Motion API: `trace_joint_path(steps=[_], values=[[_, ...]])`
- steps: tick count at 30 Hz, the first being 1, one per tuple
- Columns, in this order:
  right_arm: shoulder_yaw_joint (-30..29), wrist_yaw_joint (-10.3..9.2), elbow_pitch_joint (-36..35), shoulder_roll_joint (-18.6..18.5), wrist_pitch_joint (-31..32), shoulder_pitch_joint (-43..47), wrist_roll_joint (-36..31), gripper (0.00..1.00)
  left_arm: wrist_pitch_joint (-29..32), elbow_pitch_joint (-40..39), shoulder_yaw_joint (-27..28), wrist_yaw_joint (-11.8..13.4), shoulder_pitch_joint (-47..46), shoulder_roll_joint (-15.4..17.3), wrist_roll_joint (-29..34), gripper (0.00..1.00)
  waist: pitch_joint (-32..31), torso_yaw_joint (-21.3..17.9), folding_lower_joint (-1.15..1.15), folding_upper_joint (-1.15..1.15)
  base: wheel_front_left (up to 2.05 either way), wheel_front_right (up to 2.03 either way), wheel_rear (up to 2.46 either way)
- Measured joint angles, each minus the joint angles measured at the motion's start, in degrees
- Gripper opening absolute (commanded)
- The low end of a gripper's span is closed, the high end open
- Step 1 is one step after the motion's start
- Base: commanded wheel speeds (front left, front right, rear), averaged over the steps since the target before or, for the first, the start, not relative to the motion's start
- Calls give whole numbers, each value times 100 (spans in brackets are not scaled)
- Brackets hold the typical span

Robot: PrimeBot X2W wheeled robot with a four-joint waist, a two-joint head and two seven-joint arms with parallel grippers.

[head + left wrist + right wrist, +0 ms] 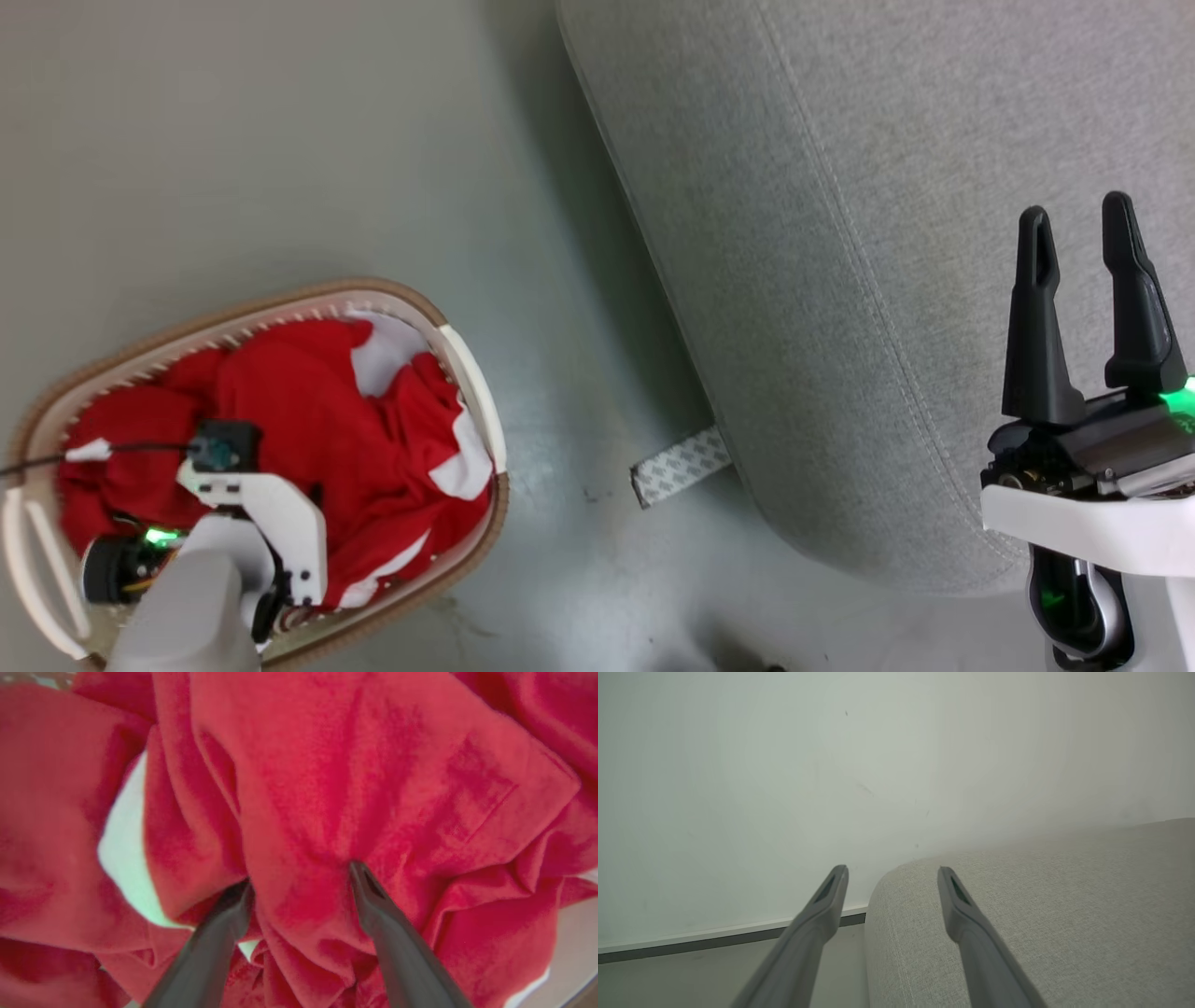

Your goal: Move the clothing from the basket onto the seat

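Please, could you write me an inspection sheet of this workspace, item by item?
Surface: grey floor, some dark specks.
Job's things: red clothing heaped in the basket; grey seat to its right.
Clutter: patterned strip on the floor at the seat's base.
Grippers: left gripper open, fingers in the clothing, a fold between them; right gripper open above the seat, holding nothing.
Cables: thin black cable at the left wrist.
Surroundings: pale wall, skirting board.
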Motion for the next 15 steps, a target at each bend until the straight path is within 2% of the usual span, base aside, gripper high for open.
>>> trace_joint_path(steps=[4, 5, 7, 15], values=[[-3, 0, -3, 45, 0, -104, 59, 100, 156, 205, -200, -5, -195, 18, 187, 100, 219, -86, 0, 0, 0, 0, 0], [9, 0, 2, 56, 0, -105, 63, 100, 170, 258, -222, -3, -225, 16, 190, 62, 256, -110, 0, 0, 0, 0, 0], [21, 0, 7, 66, 0, -106, 64, 100, 170, 343, -268, 38, -279, 10, 197, 0, 307, -149, 0, 0, 0, 0, 0], [19, 0, 76, 100, 0, -114, 69, 100, -15, 535, -364, -82, -349, 2, 192, 0, 279, -170, 0, 0, 0, 0, 0]])
